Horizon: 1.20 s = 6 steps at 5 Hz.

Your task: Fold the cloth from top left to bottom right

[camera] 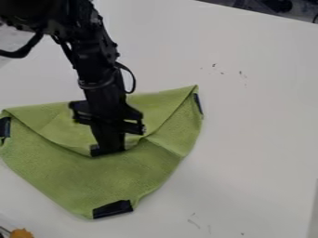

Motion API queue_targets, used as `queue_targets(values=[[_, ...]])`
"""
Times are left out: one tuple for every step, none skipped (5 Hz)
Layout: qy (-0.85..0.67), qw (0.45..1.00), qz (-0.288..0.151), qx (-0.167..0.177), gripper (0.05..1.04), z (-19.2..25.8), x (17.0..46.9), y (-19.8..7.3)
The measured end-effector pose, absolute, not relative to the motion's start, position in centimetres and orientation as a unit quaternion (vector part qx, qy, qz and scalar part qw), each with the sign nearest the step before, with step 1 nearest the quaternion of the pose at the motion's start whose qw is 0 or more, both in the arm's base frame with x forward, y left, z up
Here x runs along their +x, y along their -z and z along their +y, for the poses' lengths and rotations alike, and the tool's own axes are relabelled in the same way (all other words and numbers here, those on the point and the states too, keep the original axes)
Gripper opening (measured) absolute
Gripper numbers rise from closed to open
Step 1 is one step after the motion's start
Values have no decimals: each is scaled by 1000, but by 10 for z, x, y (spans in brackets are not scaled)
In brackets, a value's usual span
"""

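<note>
- See the cloth (112,179) on the desk (248,116), partly folded: 1 flap (62,128) turned inward.
- Cannot tell the pincer (109,148), at the cloth's middle, open from closed.
- Left, likely: bring flap to cloth's bottom corner.

- Broad open way over the white tabletop (255,125), right of the cloth (93,179) in view; only small dark flecks there.
- Black arm (99,60) slants in from upper left, blocking the way across the cloth's upper middle.
- Cable loop (133,79) juts out on the arm's right.
- Orange object (22,233) at bottom left corner, close below the cloth; narrower passage there.
</note>
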State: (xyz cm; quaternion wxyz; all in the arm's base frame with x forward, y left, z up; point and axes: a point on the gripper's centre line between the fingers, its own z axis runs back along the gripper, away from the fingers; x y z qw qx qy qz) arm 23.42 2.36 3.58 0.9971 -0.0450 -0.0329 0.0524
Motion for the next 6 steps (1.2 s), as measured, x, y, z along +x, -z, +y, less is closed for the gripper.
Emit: queue_targets(values=[[-88, 994, -38, -50, 485, -5, 208, -35], [-115, 991, -33, -68, 796, -28, 188, -25], [-108, 990, -38, -79, 1005, -42, 188, -22], [-97, 991, -32, -87, 1005, -50, 191, -13], [-85, 992, -33, -86, 945, -51, 200, -8], [-78, 992, -37, -90, 756, -53, 206, -5]])
